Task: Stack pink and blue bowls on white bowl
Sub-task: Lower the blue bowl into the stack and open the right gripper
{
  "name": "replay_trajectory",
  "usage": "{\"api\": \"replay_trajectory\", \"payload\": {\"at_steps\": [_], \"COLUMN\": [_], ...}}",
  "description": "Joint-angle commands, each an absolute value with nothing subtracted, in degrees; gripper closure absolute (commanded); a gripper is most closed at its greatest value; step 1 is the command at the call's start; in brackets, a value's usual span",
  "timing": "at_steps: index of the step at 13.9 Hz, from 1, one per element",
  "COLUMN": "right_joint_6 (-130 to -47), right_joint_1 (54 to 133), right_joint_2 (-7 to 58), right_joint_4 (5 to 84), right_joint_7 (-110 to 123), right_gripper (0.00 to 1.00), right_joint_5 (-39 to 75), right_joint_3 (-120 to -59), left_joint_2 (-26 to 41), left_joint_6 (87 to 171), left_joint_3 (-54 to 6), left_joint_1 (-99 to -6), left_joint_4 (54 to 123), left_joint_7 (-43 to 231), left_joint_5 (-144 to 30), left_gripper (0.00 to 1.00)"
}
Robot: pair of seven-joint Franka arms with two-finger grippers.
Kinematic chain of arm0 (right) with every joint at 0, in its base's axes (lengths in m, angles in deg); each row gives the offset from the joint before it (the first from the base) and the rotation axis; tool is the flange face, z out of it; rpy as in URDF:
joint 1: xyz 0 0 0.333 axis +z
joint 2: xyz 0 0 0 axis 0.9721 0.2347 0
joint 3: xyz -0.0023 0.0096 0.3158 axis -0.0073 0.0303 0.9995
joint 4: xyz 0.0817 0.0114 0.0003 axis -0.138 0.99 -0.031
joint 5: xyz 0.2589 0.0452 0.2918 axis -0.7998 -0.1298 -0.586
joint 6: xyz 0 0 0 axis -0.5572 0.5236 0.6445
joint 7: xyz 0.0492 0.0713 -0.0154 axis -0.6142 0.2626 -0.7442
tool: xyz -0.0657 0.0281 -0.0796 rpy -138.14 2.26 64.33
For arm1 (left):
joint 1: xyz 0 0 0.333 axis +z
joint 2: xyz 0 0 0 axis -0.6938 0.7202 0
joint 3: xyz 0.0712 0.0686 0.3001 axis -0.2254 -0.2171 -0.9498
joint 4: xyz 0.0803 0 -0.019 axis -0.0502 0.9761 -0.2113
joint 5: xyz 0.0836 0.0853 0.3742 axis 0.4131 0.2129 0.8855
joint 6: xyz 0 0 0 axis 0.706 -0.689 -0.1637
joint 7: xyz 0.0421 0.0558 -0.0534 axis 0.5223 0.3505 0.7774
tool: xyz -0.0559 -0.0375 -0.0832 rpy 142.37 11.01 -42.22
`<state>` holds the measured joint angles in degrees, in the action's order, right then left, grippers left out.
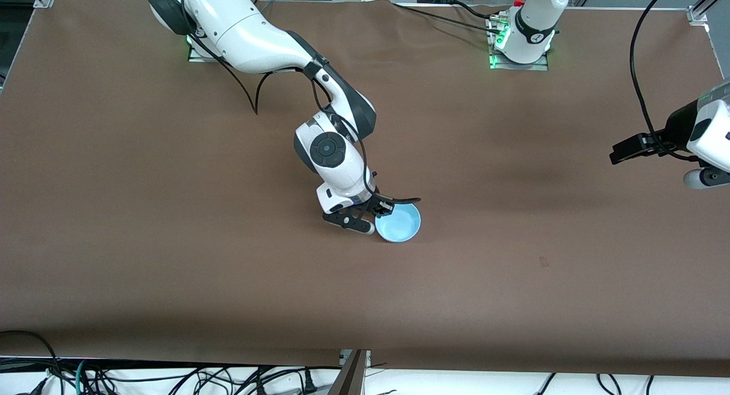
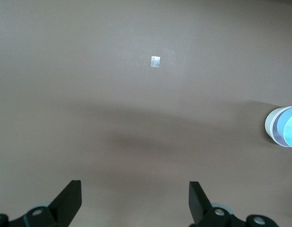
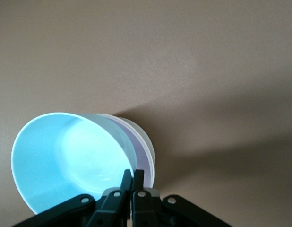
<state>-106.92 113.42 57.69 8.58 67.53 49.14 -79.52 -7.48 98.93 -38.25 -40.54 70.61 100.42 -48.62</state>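
Front view: the blue bowl sits near the middle of the bench, well away from every edge. The right tool is clamped on its rim. The left arm waits over the bench edge at its own end.

Left wrist view: the left tool hangs spread wide over bare bench.

Right wrist view: the blue bowl nests in the pink bowl, which nests in the white bowl.
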Motion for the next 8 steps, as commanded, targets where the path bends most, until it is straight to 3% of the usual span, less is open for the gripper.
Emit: {"api": "replay_trajectory", "payload": {"at_steps": [1, 3, 8], "right_joint_6": [-107.0, -106.5, -105.2], "right_joint_1": [114.1, 114.2, 114.1], "right_joint_2": [59.0, 59.0, 58.6], "right_joint_4": [6.4, 6.5, 6.4], "right_joint_7": [68.5, 68.3, 68.2], "right_gripper": [1.0, 0.98, 0.45], "right_joint_5": [49.9, 50.0, 50.4], "right_joint_3": [-80.1, -80.1, -80.1], "left_joint_2": [-6.2, -6.2, -6.2], "left_joint_6": [97.5, 97.5, 97.4], "left_joint_3": [-38.2, -38.1, -38.1], "left_joint_1": [-41.0, -41.3, -41.4], "left_joint_4": [68.4, 68.4, 68.4], "left_joint_7": [99.5, 99.5, 99.5], "left_joint_5": [-47.1, -47.1, -47.1], "left_gripper": [0.0, 0.0, 0.0]}}
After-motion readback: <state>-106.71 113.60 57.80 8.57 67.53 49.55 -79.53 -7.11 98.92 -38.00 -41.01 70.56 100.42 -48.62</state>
